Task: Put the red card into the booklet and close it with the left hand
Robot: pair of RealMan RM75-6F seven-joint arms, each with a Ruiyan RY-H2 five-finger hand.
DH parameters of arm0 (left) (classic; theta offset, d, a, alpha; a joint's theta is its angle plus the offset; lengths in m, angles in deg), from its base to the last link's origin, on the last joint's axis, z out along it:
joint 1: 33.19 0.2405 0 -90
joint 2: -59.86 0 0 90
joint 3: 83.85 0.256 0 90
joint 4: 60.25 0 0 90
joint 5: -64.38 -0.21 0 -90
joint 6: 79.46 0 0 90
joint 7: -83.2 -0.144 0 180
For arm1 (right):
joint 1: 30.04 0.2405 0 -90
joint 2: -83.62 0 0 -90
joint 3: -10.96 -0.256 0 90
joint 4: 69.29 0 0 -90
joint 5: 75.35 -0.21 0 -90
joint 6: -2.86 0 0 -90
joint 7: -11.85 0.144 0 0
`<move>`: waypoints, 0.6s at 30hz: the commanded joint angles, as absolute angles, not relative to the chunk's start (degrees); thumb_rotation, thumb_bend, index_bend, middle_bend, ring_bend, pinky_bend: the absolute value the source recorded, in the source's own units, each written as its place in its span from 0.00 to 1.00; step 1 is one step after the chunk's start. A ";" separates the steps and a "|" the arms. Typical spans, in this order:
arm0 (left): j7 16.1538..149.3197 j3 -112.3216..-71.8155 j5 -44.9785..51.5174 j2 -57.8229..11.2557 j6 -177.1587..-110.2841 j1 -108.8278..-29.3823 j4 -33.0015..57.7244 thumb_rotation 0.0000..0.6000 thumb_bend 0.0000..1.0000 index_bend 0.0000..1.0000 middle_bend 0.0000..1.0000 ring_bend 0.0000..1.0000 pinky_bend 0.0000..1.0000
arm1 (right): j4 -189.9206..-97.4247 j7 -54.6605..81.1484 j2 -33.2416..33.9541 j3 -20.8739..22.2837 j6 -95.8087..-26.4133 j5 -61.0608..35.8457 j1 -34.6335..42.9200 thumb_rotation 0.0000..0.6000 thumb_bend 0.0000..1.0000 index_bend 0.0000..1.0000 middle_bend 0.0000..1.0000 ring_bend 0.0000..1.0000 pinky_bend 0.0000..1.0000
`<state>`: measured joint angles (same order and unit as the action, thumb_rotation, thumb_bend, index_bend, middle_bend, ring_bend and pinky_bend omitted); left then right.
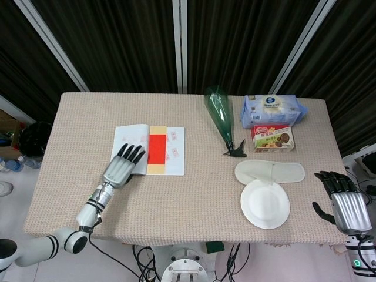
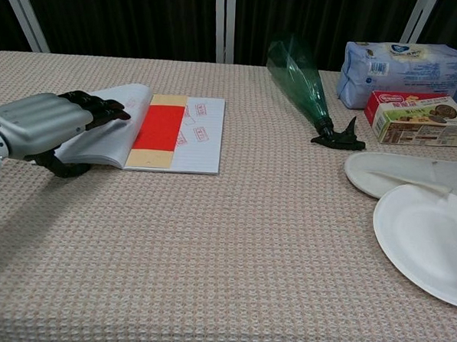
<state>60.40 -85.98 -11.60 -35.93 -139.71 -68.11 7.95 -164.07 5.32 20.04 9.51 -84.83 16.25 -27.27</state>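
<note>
The booklet lies open at the table's left, with the red card flat on a yellow strip along its middle. The booklet's left page curves up off the table. My left hand lies flat over the lower left page, fingers extended and apart, fingertips just left of the card. My right hand hangs off the table's right front edge, fingers spread and holding nothing; the chest view does not show it.
A green bottle lies on its side at mid-table. A tissue pack, a biscuit box, a white slipper and a paper plate occupy the right half.
</note>
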 commanded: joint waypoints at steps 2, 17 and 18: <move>61.57 -86.77 -12.02 -37.21 -140.03 -68.35 6.04 1.00 0.23 0.05 0.00 0.00 0.05 | -164.07 5.35 20.04 9.59 -84.98 16.39 -27.36 1.00 0.21 0.21 0.17 0.14 0.20; 69.21 -87.42 -20.95 -43.53 -153.58 -66.79 -7.92 1.00 0.27 0.05 0.00 0.00 0.05 | -163.77 5.82 20.08 9.74 -85.84 16.79 -27.89 1.00 0.21 0.21 0.17 0.14 0.20; 69.47 -87.54 -21.24 -43.57 -154.14 -66.76 -8.14 1.00 0.27 0.05 0.00 0.00 0.05 | -163.77 5.83 20.07 9.75 -85.87 16.83 -27.90 1.00 0.21 0.21 0.17 0.14 0.20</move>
